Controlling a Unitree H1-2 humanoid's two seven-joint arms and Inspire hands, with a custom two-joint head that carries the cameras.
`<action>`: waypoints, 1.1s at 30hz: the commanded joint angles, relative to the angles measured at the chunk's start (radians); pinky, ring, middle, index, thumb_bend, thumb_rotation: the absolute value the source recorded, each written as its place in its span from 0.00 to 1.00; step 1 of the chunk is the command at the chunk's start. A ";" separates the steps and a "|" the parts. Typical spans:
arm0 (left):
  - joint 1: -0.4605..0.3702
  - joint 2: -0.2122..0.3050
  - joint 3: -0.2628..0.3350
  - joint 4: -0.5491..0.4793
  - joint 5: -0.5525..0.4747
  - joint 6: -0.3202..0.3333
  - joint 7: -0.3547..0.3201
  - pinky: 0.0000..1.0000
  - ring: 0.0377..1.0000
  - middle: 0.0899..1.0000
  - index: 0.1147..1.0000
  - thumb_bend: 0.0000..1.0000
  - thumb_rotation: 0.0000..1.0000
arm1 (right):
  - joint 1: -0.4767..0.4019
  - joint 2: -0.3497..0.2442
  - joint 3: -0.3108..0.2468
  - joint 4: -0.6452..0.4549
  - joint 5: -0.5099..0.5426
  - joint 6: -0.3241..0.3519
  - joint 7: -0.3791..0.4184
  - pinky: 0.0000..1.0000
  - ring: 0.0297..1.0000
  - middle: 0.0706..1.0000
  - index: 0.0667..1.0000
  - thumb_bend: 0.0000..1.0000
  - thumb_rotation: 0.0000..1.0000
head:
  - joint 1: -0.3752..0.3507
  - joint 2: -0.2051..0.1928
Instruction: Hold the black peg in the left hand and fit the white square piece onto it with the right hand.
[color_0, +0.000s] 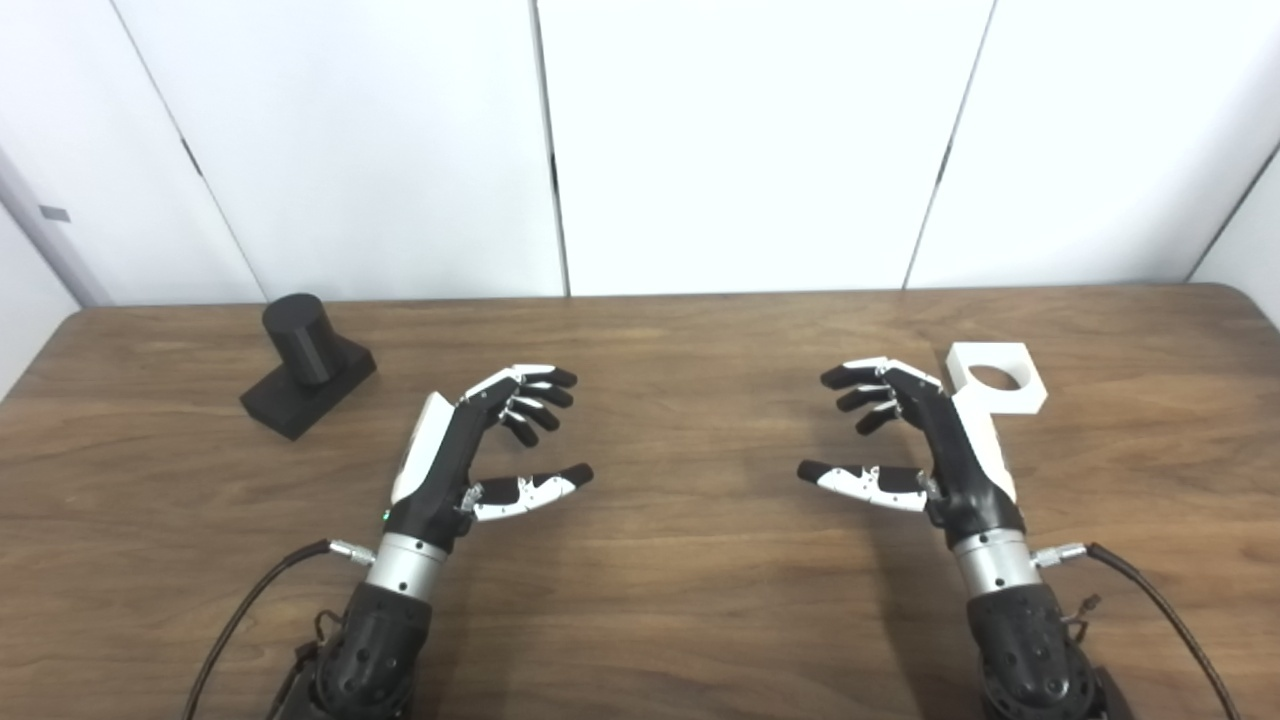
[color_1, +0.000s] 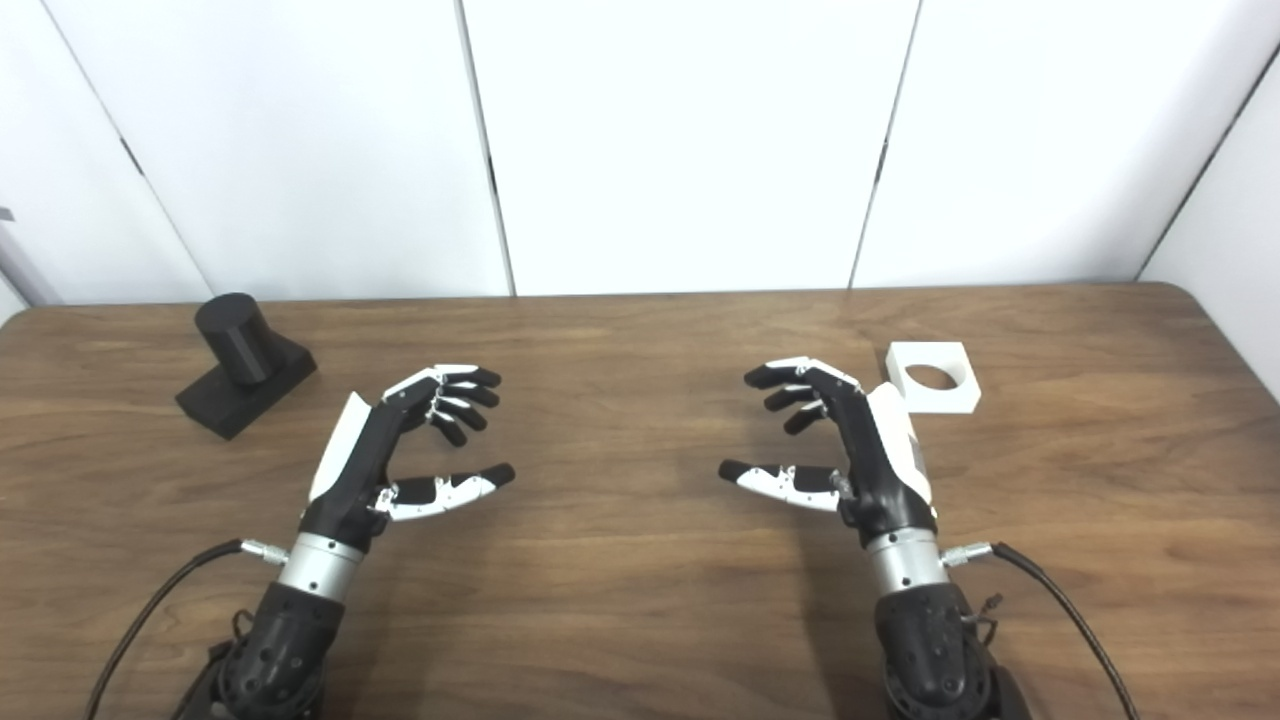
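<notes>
- Left eye view, far left: the black peg (color_0: 300, 340) stands upright on its dark square base, resting on the desk (color_0: 680, 600) near the back-left corner, well apart from either hand.
- The left hand (color_0: 470, 450) hovers over the desk to the right of the peg and nearer the robot, palm turned inward, fingers (color_0: 535, 395) curled loosely and thumb stretched out; it holds nothing and is spread apart.
- The middle of the desk between the two hands carries nothing.
- The right hand (color_0: 920, 440) mirrors the left, palm facing inward, fingers apart, thumb out, also holding nothing.
- Far right: the white square piece (color_0: 1000, 378) lies flat on the desk just behind and beside the right hand, its round hole facing up; whether the hand's back touches it cannot be told.
- Progress, as I judge it: nothing is done yet. The peg has not been picked up, nor the white piece; grasping both and the fitting itself all remain.
- No brand, label or writing can be read on the hands, the parts or the desk.
</notes>
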 joint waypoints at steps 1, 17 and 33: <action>-0.036 0.006 0.001 -0.013 -0.007 -0.028 0.009 0.46 0.55 0.61 0.64 0.75 0.01 | -0.025 -0.002 -0.008 -0.041 0.006 -0.012 -0.005 0.48 0.60 0.65 0.60 0.63 0.00 | 0.000 0.001; -0.029 -0.024 -0.022 -0.025 0.002 0.000 0.001 0.47 0.57 0.63 0.66 0.74 0.03 | -0.009 -0.032 -0.024 -0.053 0.028 -0.022 0.020 0.49 0.62 0.67 0.60 0.60 0.00 | 0.220 -0.044; -0.034 -0.077 -0.071 -0.010 0.078 0.039 0.026 0.46 0.55 0.62 0.64 0.72 0.08 | 0.001 -0.048 -0.059 -0.110 0.042 0.009 0.036 0.47 0.59 0.64 0.59 0.60 0.00 | 0.429 -0.101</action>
